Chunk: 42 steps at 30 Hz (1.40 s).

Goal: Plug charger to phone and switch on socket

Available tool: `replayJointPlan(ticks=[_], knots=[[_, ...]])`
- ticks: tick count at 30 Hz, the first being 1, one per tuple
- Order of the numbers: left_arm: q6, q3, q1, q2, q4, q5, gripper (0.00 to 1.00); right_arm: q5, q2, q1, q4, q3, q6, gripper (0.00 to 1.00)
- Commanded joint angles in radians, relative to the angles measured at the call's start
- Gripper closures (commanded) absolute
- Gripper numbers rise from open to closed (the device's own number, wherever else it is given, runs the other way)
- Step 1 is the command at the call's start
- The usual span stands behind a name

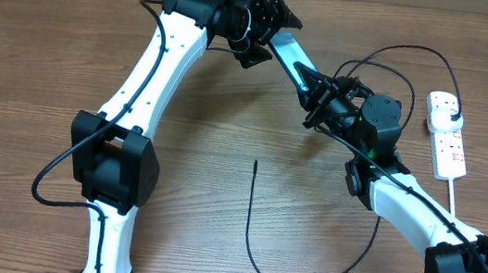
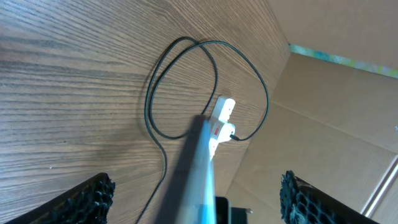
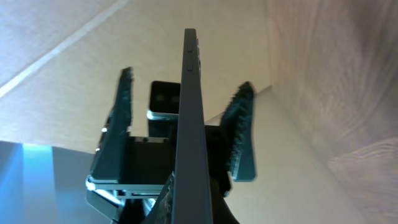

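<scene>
Phone (image 1: 292, 60) up off the table, folks: a slim, rectangular, dark-edged slab with a light blue-teal face, hanging at about 1 o'clock from the middle of the brown wood-grain table (image 1: 50, 47) in the overhead view. Its long axis runs from roughly 10 o'clock down to 4 o'clock. The right end effector (image 1: 316, 97) has the 4 o'clock end, jaws clamped tight on it. At the 10 o'clock end the left end effector (image 1: 273, 39) straddles it with jaws spread wide. The right wrist view shows daylight on both sides of the phone's edge, so there's no grip there.

Now the one that matters: the long thin black charger cable (image 1: 249, 221). Its slim free tip (image 1: 255, 164) lies flat on the table pointing to 12 o'clock, and the cable runs off toward 6. From the right end effector that tip sits at 7 o'clock, near. From the left it's straight down at 6 o'clock and farther off. My read: the right is nearer but its jaws are full; the empty left looks set to take the phone, so the right looks the likelier one to go down for it. Which end of the phone carries the port, I can't tell.

The cable's other end loops over to the white elongated power strip (image 1: 449, 143) at 3 o'clock, where the plug head appears seated in the upper outlet.
</scene>
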Motion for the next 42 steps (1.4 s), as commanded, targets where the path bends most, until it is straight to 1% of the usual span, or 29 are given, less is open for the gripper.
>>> replayJointPlan(ticks=[1, 6, 14, 22, 28, 36, 39, 42], knots=[[-0.052, -0.004, -0.021, 0.016, 0.006, -0.03, 0.13, 0.039, -0.01, 0.005, 0.037, 0.019, 0.139, 0.96], [-0.085, -0.005, -0.031, 0.016, 0.027, -0.03, 0.15, 0.062, -0.01, 0.005, 0.039, 0.019, 0.138, 0.96], [-0.077, -0.008, -0.043, 0.016, 0.08, -0.03, 0.12, 0.083, -0.01, 0.005, 0.045, 0.019, 0.138, 0.96], [-0.085, -0.033, -0.043, 0.016, 0.082, -0.029, 0.14, 0.083, -0.01, 0.005, 0.05, 0.019, 0.138, 0.96], [-0.085, -0.055, -0.043, 0.016, 0.132, 0.005, 0.15, 0.083, -0.01, 0.005, 0.05, 0.019, 0.138, 0.96], [-0.085, -0.062, -0.048, 0.016, 0.137, -0.014, 0.13, 0.083, -0.01, 0.005, 0.05, 0.019, 0.138, 0.96], [-0.085, -0.075, -0.051, 0.016, 0.162, -0.023, 0.13, 0.083, -0.01, 0.005, 0.05, 0.019, 0.138, 0.96], [-0.086, -0.098, -0.051, 0.016, 0.191, -0.023, 0.15, 0.083, -0.01, 0.005, 0.05, 0.019, 0.138, 0.96]])
